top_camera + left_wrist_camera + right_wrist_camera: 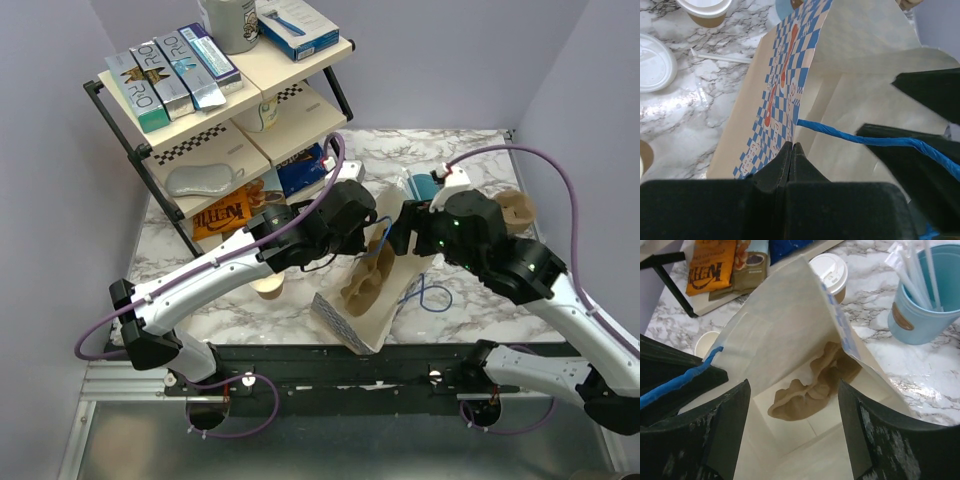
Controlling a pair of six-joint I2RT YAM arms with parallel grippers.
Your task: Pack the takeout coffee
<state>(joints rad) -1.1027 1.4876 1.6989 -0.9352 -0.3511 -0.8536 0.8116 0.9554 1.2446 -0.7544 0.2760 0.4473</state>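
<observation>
The takeout coffee [829, 271], a tan cup with a white lid, stands on the marble beyond the bag; it also shows in the left wrist view [705, 10], and the left arm hides it in the top view. A white paper bag [365, 295] with a blue checked side stands open in the middle. My left gripper [791, 147] is shut on the bag's rim [372, 232]. My right gripper [794, 385] hangs open over the bag's mouth [400, 238], nothing between its fingers. A moulded brown cup carrier [810, 385] lies inside the bag.
A light-blue cup [920, 310] of straws stands right of the bag. A lidless tan cup [705, 342] and a loose white lid [655, 62] lie to the left. The black shelf rack [200, 130] with boxes and snacks fills the back left.
</observation>
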